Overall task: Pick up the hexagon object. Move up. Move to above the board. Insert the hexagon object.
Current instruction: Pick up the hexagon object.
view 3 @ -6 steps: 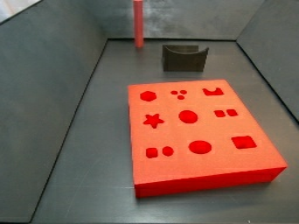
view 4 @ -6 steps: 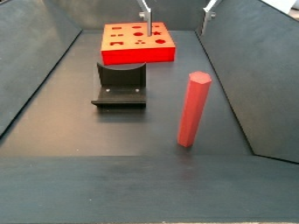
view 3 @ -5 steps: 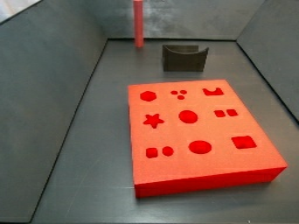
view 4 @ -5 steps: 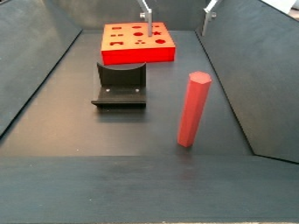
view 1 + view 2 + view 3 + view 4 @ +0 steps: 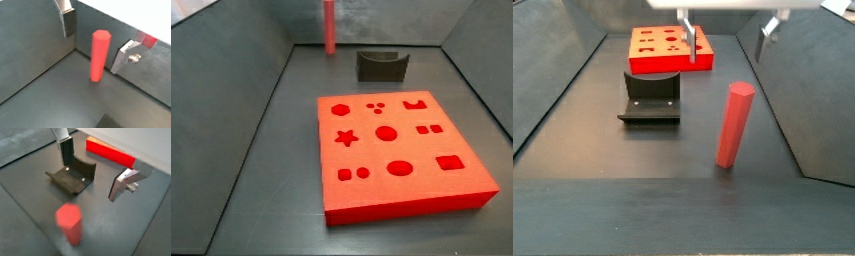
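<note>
**Q:** Two fingers, one rod: how do they stand, reading across from the left?

**A:** In a wrist view, one finger plate [image 5: 67,22] is on the left, the hexagon object [image 5: 99,56] rises upright in the middle, and the second plate is on the right. The gripper [image 5: 93,42] is spread wide and holds nothing; its pads are clear of the rod on both sides and sit well above the rod's top. In a side view the fingers hang high above the floor, between the board [image 5: 669,50] and the rod.

**Q:** Where does the rod stand in the workspace?

**A:** On end on the dark floor, well apart from the board, with the fixture [image 5: 649,98] between them.

**Q:** How should it handle, and where should it be gripped?

**A:** It looks rigid and probably light, with smooth faces that may slip. Being tall on a small foot, it would likely topple if nudged by one pad first. Closing on two opposite flats in the upper part, jaws centred, seems the safest hold and leaves the lower end free for insertion.
</note>
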Robot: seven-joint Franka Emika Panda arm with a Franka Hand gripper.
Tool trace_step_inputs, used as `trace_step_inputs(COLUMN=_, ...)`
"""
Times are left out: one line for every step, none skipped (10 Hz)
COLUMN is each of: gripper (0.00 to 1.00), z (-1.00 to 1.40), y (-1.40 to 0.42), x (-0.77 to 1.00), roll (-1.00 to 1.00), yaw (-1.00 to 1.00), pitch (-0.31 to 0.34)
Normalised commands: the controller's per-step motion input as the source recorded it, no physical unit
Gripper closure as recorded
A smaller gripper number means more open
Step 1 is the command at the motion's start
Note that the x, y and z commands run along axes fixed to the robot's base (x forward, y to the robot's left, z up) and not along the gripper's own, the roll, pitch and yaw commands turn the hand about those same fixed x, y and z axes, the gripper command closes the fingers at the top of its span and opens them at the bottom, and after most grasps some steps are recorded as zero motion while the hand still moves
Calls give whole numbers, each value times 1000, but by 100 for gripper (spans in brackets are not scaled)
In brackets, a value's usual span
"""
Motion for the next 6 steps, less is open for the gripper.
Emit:
trace_step_inputs(gripper=0, z=-217, y=609, x=0, roll=-27, yaw=-323, pitch=34)
trace_step_inputs(gripper=0, z=-217, y=609, x=0, roll=-56, yaw=-300, pitch=26)
trace_step_inputs(gripper=0, z=-260, y=623, x=-160, roll=-74, yaw=-226, pitch=0)
trace_step_inputs(gripper=0, z=-306, y=486, x=-197, roll=-37, yaw=-60, pitch=-34)
trace_step_inputs(gripper=0, z=-320, y=334, x=-177, roll=-19, yaw=0, pitch=-74)
trace_step_inputs(gripper=0, z=-374, y=263, x=-34, roll=-59, yaw=3, pitch=-109)
